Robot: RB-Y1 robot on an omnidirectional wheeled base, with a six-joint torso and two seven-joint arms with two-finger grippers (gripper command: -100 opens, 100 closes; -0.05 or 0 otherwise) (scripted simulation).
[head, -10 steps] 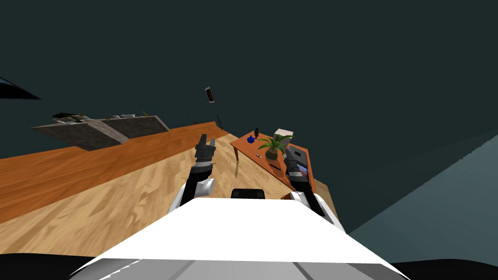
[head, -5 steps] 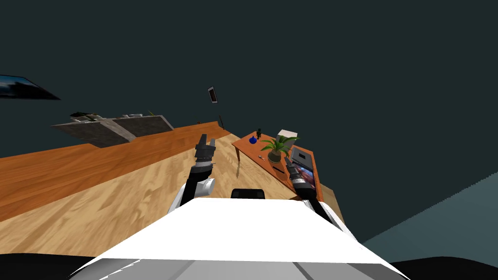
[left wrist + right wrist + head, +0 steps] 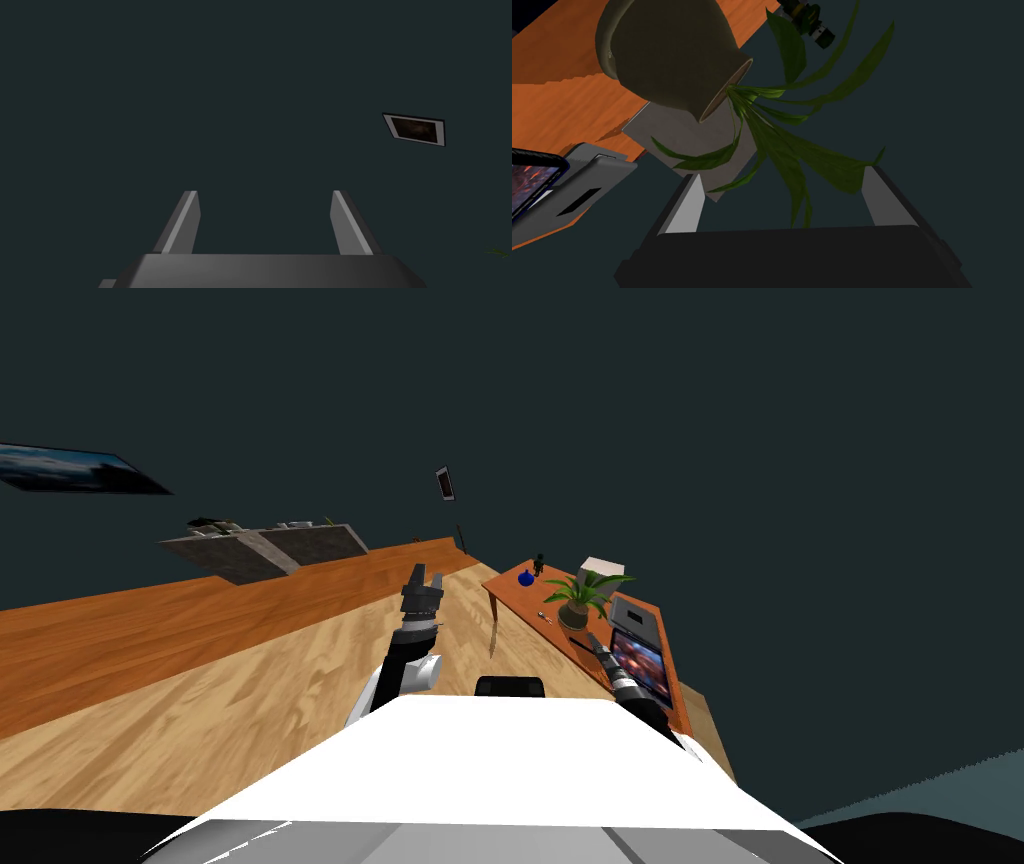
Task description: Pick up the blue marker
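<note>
Dark teal walls [image 3: 720, 438] enclose the room. The floor [image 3: 250, 688] is light wood with a darker orange band. An orange desk [image 3: 528, 600] carries a potted plant [image 3: 580, 600]. Beyond the plant stand a blue round vessel [image 3: 526, 578] and a dark figurine [image 3: 540, 564], and a white box [image 3: 604, 571] sits just behind the plant. Nearer than the plant lie a grey device [image 3: 630, 614] and a lit screen [image 3: 640, 663].

The blue marker cannot be identified with certainty. A dark slender item [image 3: 578, 643] lies on the desk just in front of the plant.

The right hand [image 3: 782, 172] hovers close to the plant, released and holding nothing, with leaves between its fingers. The left hand [image 3: 424, 580] is over the floor, well apart from the plant, also released.
</note>
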